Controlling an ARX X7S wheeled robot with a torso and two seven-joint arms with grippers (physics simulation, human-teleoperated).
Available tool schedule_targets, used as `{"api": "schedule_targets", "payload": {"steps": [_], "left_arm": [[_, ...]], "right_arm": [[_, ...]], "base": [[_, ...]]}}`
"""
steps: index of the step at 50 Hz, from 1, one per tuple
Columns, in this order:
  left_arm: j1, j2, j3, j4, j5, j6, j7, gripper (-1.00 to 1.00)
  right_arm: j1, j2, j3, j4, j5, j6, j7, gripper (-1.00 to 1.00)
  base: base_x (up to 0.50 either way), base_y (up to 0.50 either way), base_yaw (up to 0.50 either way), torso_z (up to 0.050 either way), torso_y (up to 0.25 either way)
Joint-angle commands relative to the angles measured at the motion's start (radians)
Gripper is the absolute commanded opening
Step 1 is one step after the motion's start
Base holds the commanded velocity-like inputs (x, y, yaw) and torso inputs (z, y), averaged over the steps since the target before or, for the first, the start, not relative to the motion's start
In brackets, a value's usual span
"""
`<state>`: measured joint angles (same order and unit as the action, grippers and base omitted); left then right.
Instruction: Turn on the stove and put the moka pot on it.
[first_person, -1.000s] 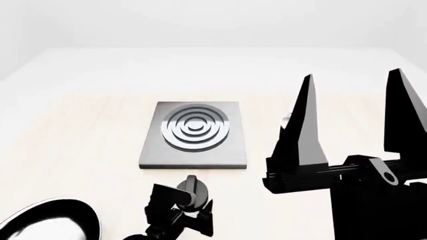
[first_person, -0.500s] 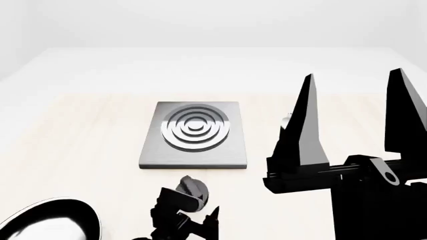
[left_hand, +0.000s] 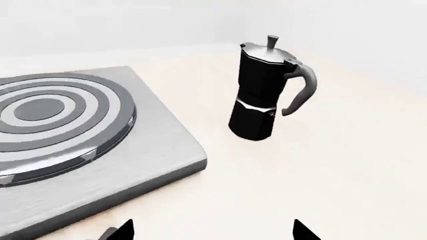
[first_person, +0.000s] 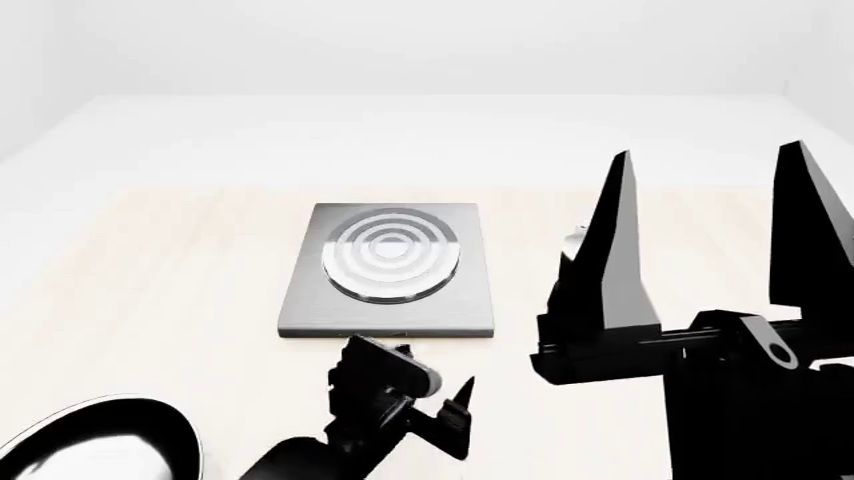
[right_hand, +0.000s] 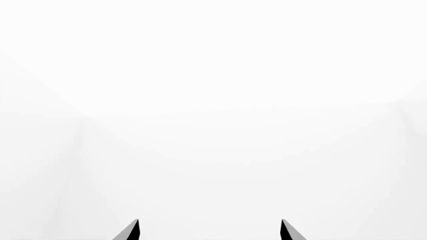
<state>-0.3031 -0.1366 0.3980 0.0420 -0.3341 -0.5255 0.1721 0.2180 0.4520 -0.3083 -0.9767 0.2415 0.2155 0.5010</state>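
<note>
Nearest the robot, at the front edge of the worktop (first_person: 160, 300), the left gripper (first_person: 427, 400) sits low just in front of the stove (first_person: 387, 270). Jaws spread; the left wrist view shows only two dark tips with bare worktop between, nothing pinched. Knob not visible in the head view, the gripper body covering that spot; cannot tell whether they touch.

Front left corner: frying pan (first_person: 94, 445), black with a bright inside, cut by the frame edge, well apart from the stove.

Right side, close and raised: right gripper (first_person: 707, 240), fingers pointing up, jaws wide apart and empty. Its wrist camera sees only white wall. Big black bulk, blocks much of the right-hand worktop from the head view.

Middle distance: stove lies flat, square grey slab, burner rings (first_person: 391, 255) toward its far half. Open worktop on its left, broad and bare up to the pan. Slab's near edge is just beyond the left gripper.

Right of the stove: moka pot (left_hand: 267, 90), upright on the worktop, near the slab but apart from it, handle turned away from the burner. In the head view only a sliver shows past the right gripper's inner finger, which stands between camera and pot.

Farther back: pale worktop runs bare to its far edge, white wall beyond.
</note>
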Motion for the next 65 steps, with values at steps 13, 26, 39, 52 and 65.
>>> {"api": "schedule_targets", "payload": {"steps": [13, 26, 39, 52, 65], "left_arm": [[-0.012, -0.144, -0.1, 0.462, 0.177, 0.198, -0.179, 1.0], [0.026, -0.201, -0.173, 0.698, 0.238, 0.236, -0.248, 1.0], [0.094, -0.26, -0.166, 0.87, 0.395, 0.244, -0.302, 1.0], [0.176, -0.286, -0.236, 1.001, 0.367, 0.317, -0.323, 1.0], [0.245, 0.135, -0.466, 1.005, 0.491, 0.474, 0.14, 1.0]], "right_arm": [[0.046, 0.011, 0.049, 0.285, 0.011, -0.083, -0.038, 1.0], [0.136, -0.037, 0.014, 0.711, -0.024, -0.205, -0.112, 1.0], [0.201, -0.104, -0.002, 1.07, -0.022, -0.319, -0.163, 1.0], [0.249, -0.151, -0.015, 1.306, -0.029, -0.406, -0.195, 1.0], [0.294, -0.207, -0.011, 1.702, -0.045, -0.608, -0.23, 1.0]], "base": [[0.0, 0.0, 0.0, 0.0, 0.0], [0.0, 0.0, 0.0, 0.0, 0.0], [0.0, 0.0, 0.0, 0.0, 0.0], [0.0, 0.0, 0.0, 0.0, 0.0], [0.0, 0.0, 0.0, 0.0, 0.0]]}}
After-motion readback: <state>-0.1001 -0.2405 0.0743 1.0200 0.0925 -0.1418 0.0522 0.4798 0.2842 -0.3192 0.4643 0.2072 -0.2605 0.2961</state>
